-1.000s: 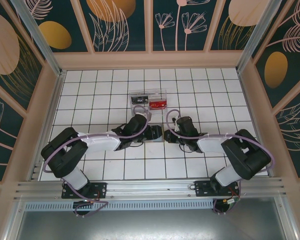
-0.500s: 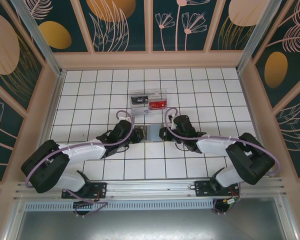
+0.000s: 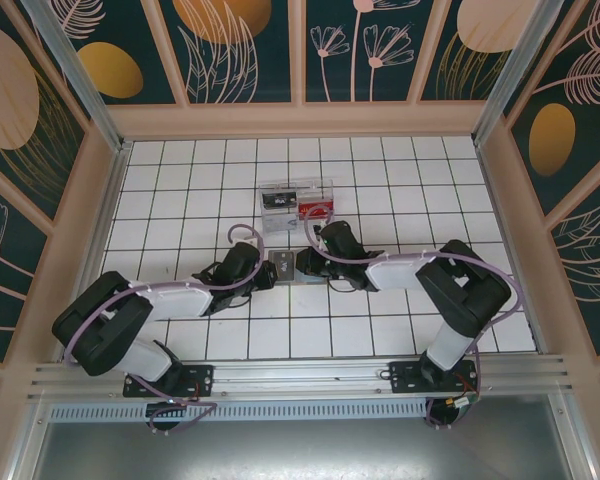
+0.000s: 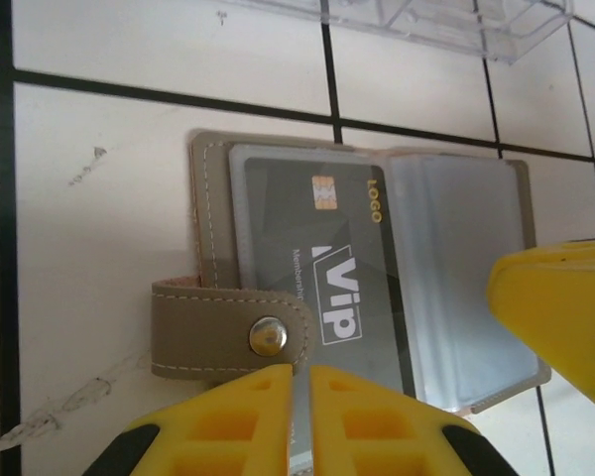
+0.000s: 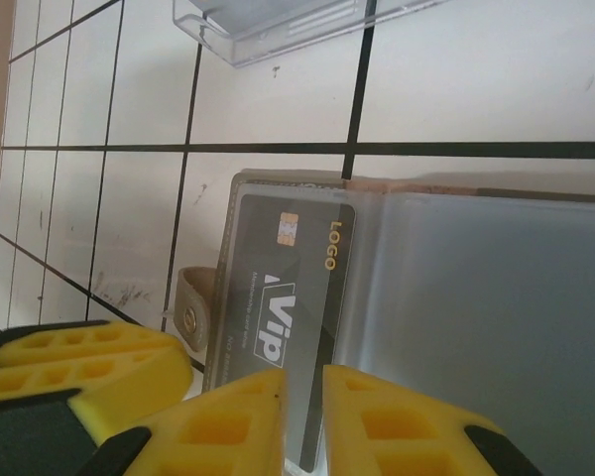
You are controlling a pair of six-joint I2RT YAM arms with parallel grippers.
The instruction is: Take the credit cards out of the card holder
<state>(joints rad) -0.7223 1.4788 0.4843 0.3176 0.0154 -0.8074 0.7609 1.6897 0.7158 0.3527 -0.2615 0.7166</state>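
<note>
1. Left wrist view: the card holder [image 4: 210, 228] lies open on the white tiles. A dark credit card [image 4: 327, 268] marked VIP sits in its 9 o'clock panel, cloudy sleeves lie at 3 o'clock, and the snap tab [image 4: 203, 332] is at 8 o'clock.
2. Left gripper [image 4: 299, 377] sits at the holder's 6 o'clock rim, almost shut just above it, with nothing pinched between the fingers yet.
3. Right gripper [image 5: 302, 385] shows a narrow gap between its yellow fingers, lined up with the card's near edge. I see nothing clamped in it.
4. Judgement: first clamp the holder firmly with the left gripper so it cannot slide. Bite only the card's exposed edge and draw it out flat, away from the clear tray [image 3: 297, 203] at 12 o'clock.
5. Hard to tell: how many further cards hide in the cloudy sleeves, and which way each sleeve opens. From above, both wrists cover much of the holder.
</note>
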